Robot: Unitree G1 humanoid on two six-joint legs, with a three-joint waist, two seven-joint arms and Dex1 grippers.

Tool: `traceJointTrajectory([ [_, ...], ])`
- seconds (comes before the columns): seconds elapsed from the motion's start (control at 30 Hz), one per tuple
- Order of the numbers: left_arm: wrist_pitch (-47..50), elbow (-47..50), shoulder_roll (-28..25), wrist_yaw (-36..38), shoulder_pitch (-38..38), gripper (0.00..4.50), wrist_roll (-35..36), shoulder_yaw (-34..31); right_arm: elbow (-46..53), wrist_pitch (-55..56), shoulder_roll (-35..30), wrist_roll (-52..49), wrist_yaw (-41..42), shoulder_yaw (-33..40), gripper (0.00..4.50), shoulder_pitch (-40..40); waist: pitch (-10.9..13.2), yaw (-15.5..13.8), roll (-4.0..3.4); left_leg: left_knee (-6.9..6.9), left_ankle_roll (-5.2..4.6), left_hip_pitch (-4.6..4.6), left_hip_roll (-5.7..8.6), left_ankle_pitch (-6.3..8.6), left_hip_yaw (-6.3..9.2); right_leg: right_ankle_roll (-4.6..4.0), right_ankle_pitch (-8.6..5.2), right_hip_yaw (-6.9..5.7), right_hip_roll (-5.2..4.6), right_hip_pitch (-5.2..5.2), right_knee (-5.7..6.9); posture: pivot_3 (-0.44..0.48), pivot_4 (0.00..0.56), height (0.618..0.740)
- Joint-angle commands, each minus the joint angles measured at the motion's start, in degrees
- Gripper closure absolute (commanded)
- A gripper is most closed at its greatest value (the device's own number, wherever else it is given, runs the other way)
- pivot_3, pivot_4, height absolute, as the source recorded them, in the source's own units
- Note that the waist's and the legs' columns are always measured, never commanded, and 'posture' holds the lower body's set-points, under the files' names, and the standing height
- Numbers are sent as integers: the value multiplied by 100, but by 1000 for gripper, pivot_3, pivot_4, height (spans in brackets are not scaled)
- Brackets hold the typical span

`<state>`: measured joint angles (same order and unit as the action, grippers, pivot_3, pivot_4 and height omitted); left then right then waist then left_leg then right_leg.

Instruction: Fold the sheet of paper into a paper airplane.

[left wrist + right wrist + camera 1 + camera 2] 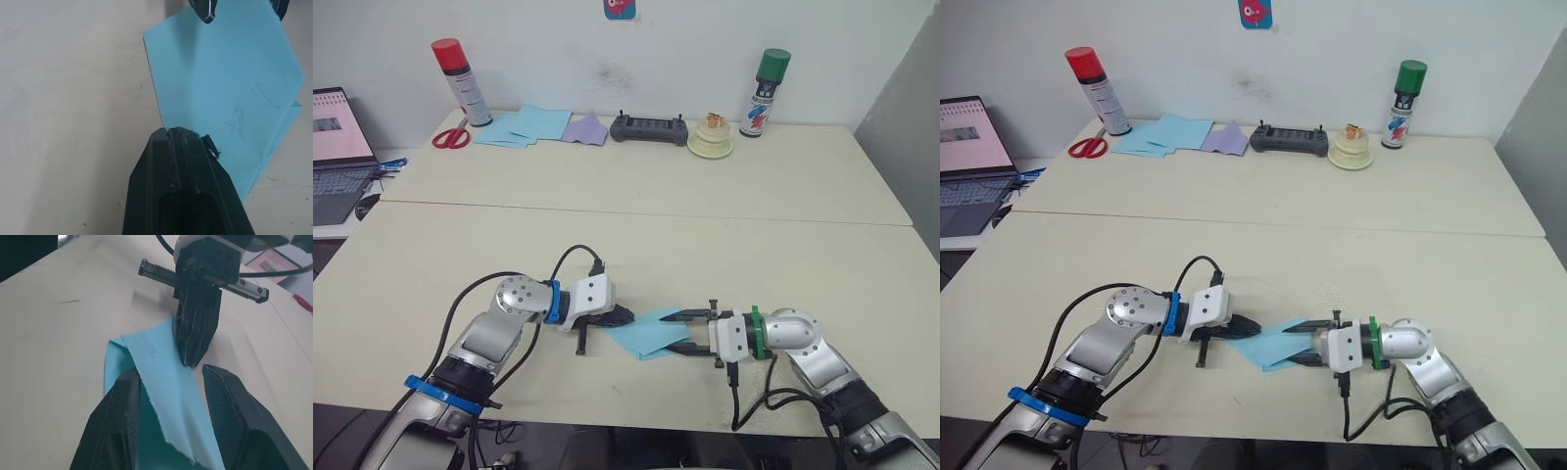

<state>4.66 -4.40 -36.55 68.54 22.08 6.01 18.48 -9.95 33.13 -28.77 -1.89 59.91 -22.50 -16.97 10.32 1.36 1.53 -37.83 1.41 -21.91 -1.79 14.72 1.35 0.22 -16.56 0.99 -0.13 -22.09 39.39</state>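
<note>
While the left tool (619,316) presses closed-fingered on the creased light blue paper sheet (651,331), the right tool (680,330) straddles its three-o'clock edge, fingers apart, on the beige bench (636,245).

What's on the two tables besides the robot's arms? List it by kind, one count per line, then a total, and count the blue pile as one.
Spray cans: 2 (red-capped, green-capped)
Scissors: 1
Pile of blue sheets: 1
Lavender sheet: 1
Black controller: 1
Cream round object: 1
Folded blue sheet between the claws: 1
Total: 8
</note>
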Motion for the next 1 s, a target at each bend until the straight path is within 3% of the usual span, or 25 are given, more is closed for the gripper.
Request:
traceJointTrajectory([
  [0.03, 34, -68, 20, -19, -14, 4500, -168, 100, -164, 328, 121, 216, -64, -103, 2485, -209, 0, -5, 0, 0, 0, 0, 0, 0, 0, 0, 0, 0, 0, 0, 0, 0, 150, 740],
  [0.33, 34, 36, -34, -42, -128, 4500, -158, 72, -541, 719, 239, 254, 91, -282, 2485, -409, 0, -5, 0, 0, 0, 0, -2, 0, 1, 0, 1, 1, -1, 0, -1, 0, 150, 740],
  [0.43, 26, 35, -34, -48, -138, 4500, -158, 68, -482, 655, 229, 6, 279, -331, 3059, -387, 0, -4, 0, 0, 0, 0, -3, 0, 0, 0, 1, 2, -2, 0, -1, 0, 150, 740],
  [0.57, 22, 64, -21, -39, -160, 4500, -129, 59, -289, 329, 219, -357, 449, -299, 4467, -292, 0, -5, 0, 0, 0, -1, -8, 0, 1, -1, 1, 1, -5, 1, -2, 0, 150, 740],
  [1.0, -1193, -342, -61, 214, -137, 4500, -400, 186, 766, -2486, 383, -986, 58, 29, 4467, -10, 1, -4, -1, 3, 0, -2, -15, 0, 0, -19, 11, 0, -7, -1, -5, 0, 150, 740],
])
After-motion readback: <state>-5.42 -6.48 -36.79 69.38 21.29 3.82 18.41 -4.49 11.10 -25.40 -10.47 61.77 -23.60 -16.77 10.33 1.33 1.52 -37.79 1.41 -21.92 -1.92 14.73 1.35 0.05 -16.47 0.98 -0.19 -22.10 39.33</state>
